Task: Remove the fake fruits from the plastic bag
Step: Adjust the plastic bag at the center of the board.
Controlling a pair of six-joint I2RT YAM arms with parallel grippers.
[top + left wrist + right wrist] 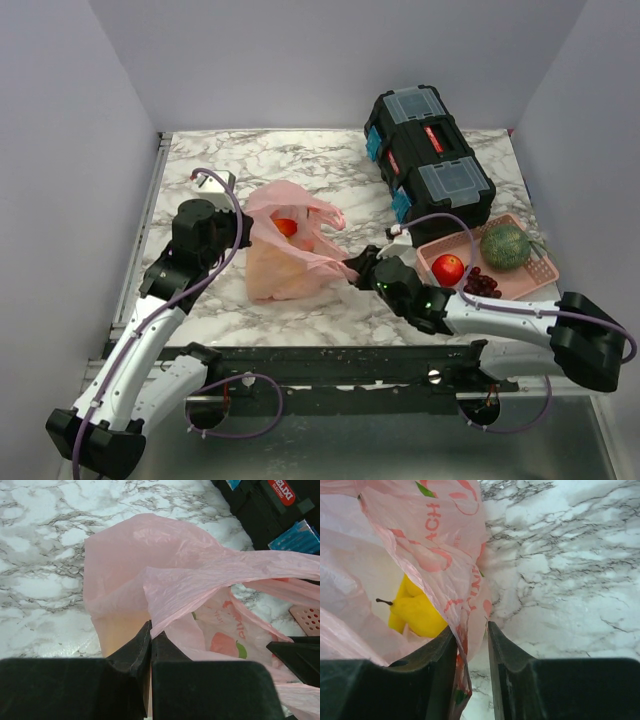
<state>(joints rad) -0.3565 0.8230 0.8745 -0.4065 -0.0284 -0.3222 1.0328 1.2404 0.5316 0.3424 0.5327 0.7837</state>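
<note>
The pink plastic bag lies on the marble table with its mouth held up. A reddish-orange fake fruit shows inside the mouth. My left gripper is at the bag's left rim. In the left wrist view it is shut, pinching the bag's edge. My right gripper is at the bag's right handle. In the right wrist view it stands slightly open, with the bag's printed film hanging between the fingers against the left one. A yellow fake fruit with a dark stem lies inside.
A black toolbox stands at the back right. In front of it a pink basket holds a red apple, dark grapes and a green melon. Grey walls enclose the table.
</note>
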